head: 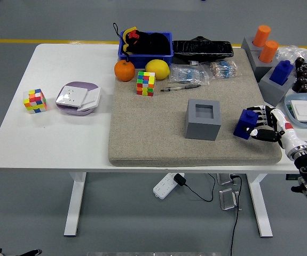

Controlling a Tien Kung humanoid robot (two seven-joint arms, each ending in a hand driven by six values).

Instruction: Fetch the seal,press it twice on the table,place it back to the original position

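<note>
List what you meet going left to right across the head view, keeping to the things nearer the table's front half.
Multicoloured puzzle cube on the bare white tabletop → lilac and white lidded box → grey hollow-topped cube block → blue seal block → right hand gripping it.

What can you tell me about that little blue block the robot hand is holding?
The blue seal is a small, blocky piece of matte, plastic-looking material. It is seen against the beige felt mat, right of the grey hollow cube and apart from it. The right hand grips it from the right, fingers wrapped around it. Whether its base touches the mat cannot be told.
</note>
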